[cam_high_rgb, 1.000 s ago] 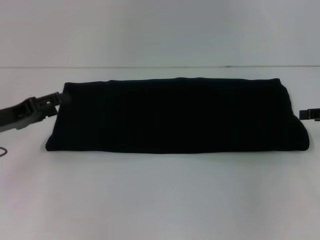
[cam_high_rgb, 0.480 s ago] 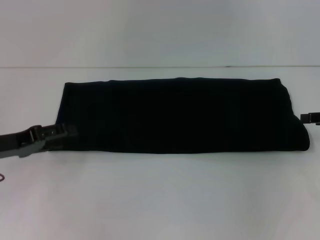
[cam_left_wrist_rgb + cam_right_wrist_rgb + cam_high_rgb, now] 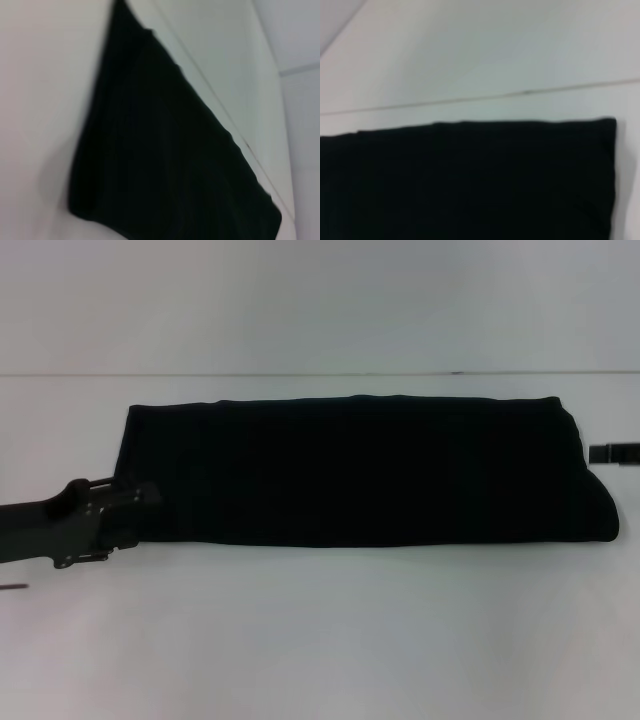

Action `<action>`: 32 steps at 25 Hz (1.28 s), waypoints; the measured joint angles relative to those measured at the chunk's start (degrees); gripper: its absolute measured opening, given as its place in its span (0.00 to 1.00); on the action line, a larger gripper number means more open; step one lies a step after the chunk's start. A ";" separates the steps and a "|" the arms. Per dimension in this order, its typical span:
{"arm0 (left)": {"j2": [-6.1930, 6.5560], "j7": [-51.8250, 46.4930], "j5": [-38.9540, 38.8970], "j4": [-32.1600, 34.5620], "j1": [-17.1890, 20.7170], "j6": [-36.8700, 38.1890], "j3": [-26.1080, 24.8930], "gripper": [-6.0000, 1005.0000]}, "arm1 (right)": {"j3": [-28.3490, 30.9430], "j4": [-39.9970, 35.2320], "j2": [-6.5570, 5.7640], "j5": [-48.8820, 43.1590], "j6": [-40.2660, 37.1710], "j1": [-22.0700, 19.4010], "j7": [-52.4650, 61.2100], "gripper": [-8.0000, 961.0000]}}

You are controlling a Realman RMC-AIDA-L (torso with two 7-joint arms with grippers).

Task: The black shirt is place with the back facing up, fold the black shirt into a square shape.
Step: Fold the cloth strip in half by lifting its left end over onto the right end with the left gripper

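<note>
The black shirt (image 3: 360, 470) lies on the white table, folded into a long flat band running left to right. It also shows in the left wrist view (image 3: 165, 170) and in the right wrist view (image 3: 470, 180). My left gripper (image 3: 140, 502) reaches in from the left and sits at the shirt's near left corner. My right gripper (image 3: 600, 452) shows only as a thin black tip at the right edge of the head view, just off the shirt's right end.
The white table (image 3: 320, 640) stretches in front of the shirt. Its far edge (image 3: 320, 374) runs just behind the shirt, with a pale wall beyond.
My left gripper has moved from the shirt's far left corner toward me, down to the near left corner. The right gripper's tip has shifted slightly farther back. The shirt has not moved.
</note>
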 joint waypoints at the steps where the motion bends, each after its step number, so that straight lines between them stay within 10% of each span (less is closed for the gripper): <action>1: 0.05 -2.20 0.07 -0.28 -0.10 -0.67 0.00 0.82 | 0.00 -0.11 -0.09 0.64 0.00 0.10 -0.39 0.67; 32: 0.15 -19.87 2.65 -5.77 -0.78 -13.17 -0.42 0.82 | -0.73 -0.93 0.94 8.76 -17.72 4.30 -17.42 0.67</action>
